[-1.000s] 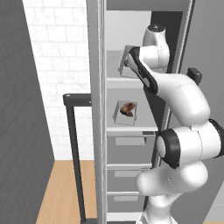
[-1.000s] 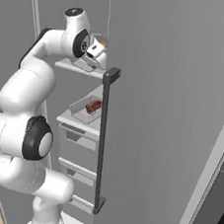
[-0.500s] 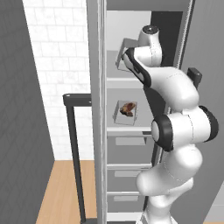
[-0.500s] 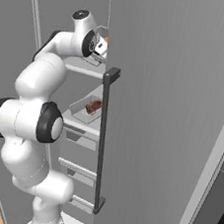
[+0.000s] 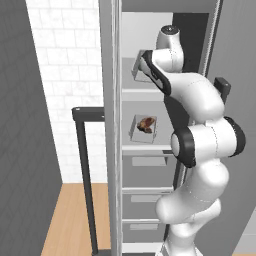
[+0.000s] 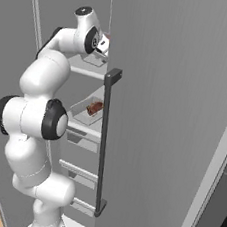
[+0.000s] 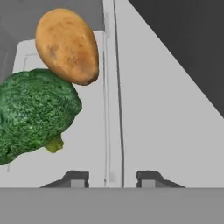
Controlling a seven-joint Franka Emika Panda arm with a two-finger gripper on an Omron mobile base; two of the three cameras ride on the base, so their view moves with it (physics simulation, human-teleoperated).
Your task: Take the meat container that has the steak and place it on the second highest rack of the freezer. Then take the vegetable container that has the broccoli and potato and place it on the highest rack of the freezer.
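Note:
The vegetable container (image 7: 111,109), a pale grey tray, rests on the highest rack (image 5: 145,91) of the freezer (image 5: 111,150). Inside it the potato (image 7: 65,46) leans on the broccoli (image 7: 33,113). My gripper (image 7: 112,177) straddles the tray's side wall. It is open, with a gap between the wall and each fingertip (image 7: 76,177). My hand (image 6: 101,46) reaches in at the top shelf beside the vegetable container (image 5: 140,67). One board lower, the meat container (image 5: 145,126) holding the steak (image 6: 94,106) sits on the second highest rack (image 5: 147,148).
The freezer's open door, with a long dark bar handle (image 6: 105,134), stands close on my right. Grey drawers (image 5: 145,172) lie under the shelves. A second dark bar handle (image 5: 85,175) and a white tiled wall (image 5: 65,65) are to the left. A black oven front (image 6: 219,209) is far right.
My arm has stretched deeper into the top shelf, carrying the tray, which is still tilted. The jaws have parted from the tray's wall.

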